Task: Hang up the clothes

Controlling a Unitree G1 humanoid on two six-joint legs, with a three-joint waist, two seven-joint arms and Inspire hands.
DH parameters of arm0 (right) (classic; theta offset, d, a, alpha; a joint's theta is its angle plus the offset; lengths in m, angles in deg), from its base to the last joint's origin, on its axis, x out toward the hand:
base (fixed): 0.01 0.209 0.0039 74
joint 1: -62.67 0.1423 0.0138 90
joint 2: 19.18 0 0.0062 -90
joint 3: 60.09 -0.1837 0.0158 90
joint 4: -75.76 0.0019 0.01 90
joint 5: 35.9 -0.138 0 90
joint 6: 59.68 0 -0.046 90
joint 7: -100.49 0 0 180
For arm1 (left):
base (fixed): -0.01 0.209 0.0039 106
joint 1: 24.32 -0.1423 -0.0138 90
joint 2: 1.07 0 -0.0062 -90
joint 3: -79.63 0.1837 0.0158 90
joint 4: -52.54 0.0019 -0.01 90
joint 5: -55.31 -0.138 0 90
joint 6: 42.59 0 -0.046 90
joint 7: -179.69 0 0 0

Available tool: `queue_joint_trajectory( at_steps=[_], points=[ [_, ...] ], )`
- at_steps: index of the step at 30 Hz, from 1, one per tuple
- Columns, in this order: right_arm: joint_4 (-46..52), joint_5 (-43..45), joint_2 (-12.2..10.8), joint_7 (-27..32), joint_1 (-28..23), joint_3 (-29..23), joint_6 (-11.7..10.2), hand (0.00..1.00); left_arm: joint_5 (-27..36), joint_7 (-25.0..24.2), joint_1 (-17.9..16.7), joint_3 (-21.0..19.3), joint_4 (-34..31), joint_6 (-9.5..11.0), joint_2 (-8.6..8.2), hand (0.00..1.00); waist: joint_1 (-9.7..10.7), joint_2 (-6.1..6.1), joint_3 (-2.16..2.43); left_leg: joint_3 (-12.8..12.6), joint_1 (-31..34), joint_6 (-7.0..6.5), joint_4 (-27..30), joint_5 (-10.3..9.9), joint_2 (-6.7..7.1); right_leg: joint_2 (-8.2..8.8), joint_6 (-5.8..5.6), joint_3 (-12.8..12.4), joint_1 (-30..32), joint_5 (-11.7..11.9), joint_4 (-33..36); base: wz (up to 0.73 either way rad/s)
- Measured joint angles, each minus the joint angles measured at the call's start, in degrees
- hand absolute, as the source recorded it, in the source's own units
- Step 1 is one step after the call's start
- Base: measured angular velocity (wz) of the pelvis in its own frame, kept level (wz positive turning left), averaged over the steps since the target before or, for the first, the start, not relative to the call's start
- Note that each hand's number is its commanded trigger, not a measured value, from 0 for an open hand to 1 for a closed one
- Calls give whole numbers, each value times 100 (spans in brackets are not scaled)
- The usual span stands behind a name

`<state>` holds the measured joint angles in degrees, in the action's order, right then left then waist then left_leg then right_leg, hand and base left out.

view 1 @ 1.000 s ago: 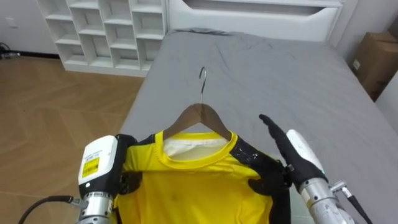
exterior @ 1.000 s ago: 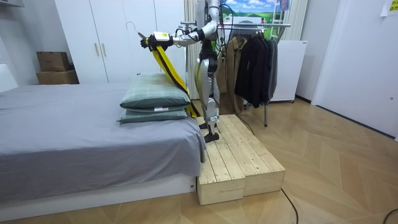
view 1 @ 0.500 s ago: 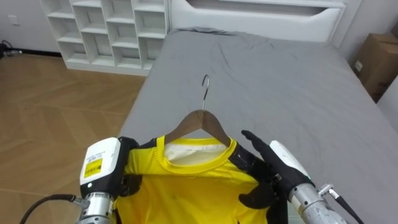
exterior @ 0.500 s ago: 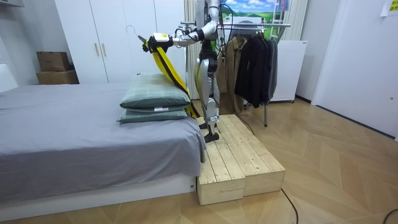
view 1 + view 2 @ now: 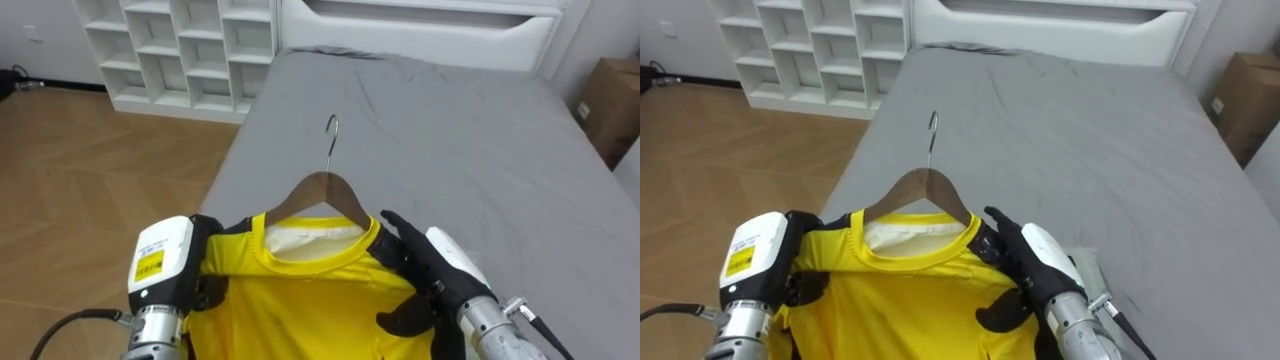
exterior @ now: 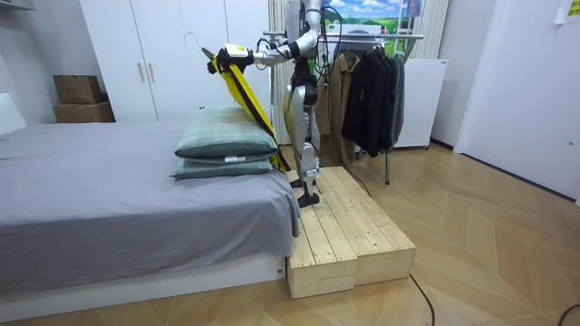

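Observation:
A yellow shirt [image 5: 300, 300] with black shoulder trim hangs on a wooden hanger [image 5: 322, 190], whose metal hook [image 5: 331, 125] points up. I hold it in front of me over the bed. My left hand [image 5: 165, 262] is at the shirt's left shoulder with its fingers curled on the cloth. My right hand [image 5: 440, 265] lies on the shirt's right shoulder, fingers fairly straight and the thumb spread below. In the room view I stand on a wooden platform [image 6: 349, 226] beside the bed, with the shirt [image 6: 237, 91] raised at chest height.
The grey bed [image 5: 450, 130] stretches ahead, with a white cube shelf [image 5: 180, 50] at the far left and a cardboard box [image 5: 605, 90] at the right. Stacked pillows [image 6: 225, 145] lie under the shirt. A clothes rack [image 6: 372, 41] with dark coats stands behind me.
My right hand has moved left, from the outer edge of the shirt's right shoulder further in onto it. The left hand has kept its hold.

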<state>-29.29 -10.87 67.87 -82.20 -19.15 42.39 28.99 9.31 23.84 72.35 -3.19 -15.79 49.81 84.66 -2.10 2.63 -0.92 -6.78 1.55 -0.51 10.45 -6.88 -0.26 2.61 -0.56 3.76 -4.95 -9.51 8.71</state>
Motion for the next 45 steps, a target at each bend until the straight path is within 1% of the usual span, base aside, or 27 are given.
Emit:
queue_joint_trajectory(
  at_steps=[3,5,8,10,15,17,19,22,26,27,29,32,33,37,39,42,43,45],
  points=[
    [6,13,-36,67,4,1,1,0,-17,11,0,107,0,-18,-11,100,1,-41,6,37,14,-5,2,4,9,3,0,36,5,0,4,6],
    [6,48,-115,82,69,0,11,0,-197,14,0,123,-1,-55,-128,100,1,-62,6,70,35,-10,6,11,13,7,-1,76,42,-1,4,8],
    [4,75,-236,136,290,0,17,0,-216,13,0,192,-1,-100,-214,100,-17,-77,13,73,57,-9,3,23,12,7,-1,69,72,-1,4,0],
    [-6,109,-241,219,442,7,16,0,-226,4,0,229,-1,-106,-235,100,-31,-77,13,76,56,-9,4,23,13,8,-1,74,70,-1,3,0],
    [-65,275,-237,591,736,3,-4,0,-292,-52,0,246,11,-120,-236,100,-109,-73,10,82,35,-10,5,23,18,15,-2,112,31,-1,-6,0],
    [-191,278,-228,894,845,27,-11,0,-134,-74,0,286,40,-118,-234,100,-189,-65,5,83,-11,-9,-5,22,17,13,-11,111,0,-7,-6,0],
    [-209,361,-229,1099,925,94,-13,0,-18,-76,0,300,40,-117,-235,100,-219,-61,1,82,3,-9,-18,21,16,11,-12,111,11,-8,-7,0],
    [-212,578,-229,1394,934,159,-65,0,41,-77,1,325,34,-114,-243,100,-260,-61,1,108,42,-8,-6,21,20,7,-12,129,3,-7,-7,4],
    [-350,709,-221,1713,940,239,-82,0,159,-77,5,371,33,-108,-243,100,-255,-62,1,220,90,-9,41,22,38,17,-12,262,-12,-7,-6,13],
    [-432,710,-216,1751,962,258,-112,0,157,-77,6,372,33,-108,-243,100,-256,-61,1,227,89,-10,42,23,40,19,-12,290,-2,-8,-6,10],
    [-726,712,-199,1787,1066,314,-133,0,150,-77,29,377,33,-107,-235,100,-269,-61,1,245,99,-12,40,24,44,31,-12,423,6,-8,-6,5],
    [-784,712,-194,1838,1072,318,-142,0,150,-77,32,377,25,-107,-221,100,-278,-58,0,254,132,-17,42,28,51,38,-12,449,7,-8,-5,2],
    [-893,712,-194,1908,1094,318,-195,0,147,-80,41,377,19,-107,-220,100,-276,-48,-3,272,160,-21,52,31,58,42,-12,461,24,-8,-6,7],
    [-1313,710,-195,1927,1112,316,-197,0,132,-200,74,377,-33,-107,-201,100,-286,-10,-18,328,241,-29,81,35,85,69,-13,602,97,-8,-4,7],
    [-1397,693,-193,1922,1113,316,-197,0,134,-264,78,377,-32,-107,-188,100,-285,-1,-22,334,299,-42,84,43,101,85,-15,605,114,-9,-3,2],
    [-1476,673,-199,1879,1115,319,-198,0,132,-363,82,427,-32,-106,-114,100,-285,27,-32,336,310,-48,86,46,112,100,-15,682,114,-9,-2,2],
    [-1476,669,-202,1868,1115,319,-201,0,132,-393,99,438,-32,-105,-92,100,-275,32,-35,355,318,-49,88,46,120,106,-16,757,112,-9,-3,7],
    [-1474,679,-208,1822,1114,319,-201,0,132,-456,126,437,-32,-105,-77,100,-274,31,-35,367,320,-51,92,47,128,114,-17,757,104,-10,-3,5]
  ],
)
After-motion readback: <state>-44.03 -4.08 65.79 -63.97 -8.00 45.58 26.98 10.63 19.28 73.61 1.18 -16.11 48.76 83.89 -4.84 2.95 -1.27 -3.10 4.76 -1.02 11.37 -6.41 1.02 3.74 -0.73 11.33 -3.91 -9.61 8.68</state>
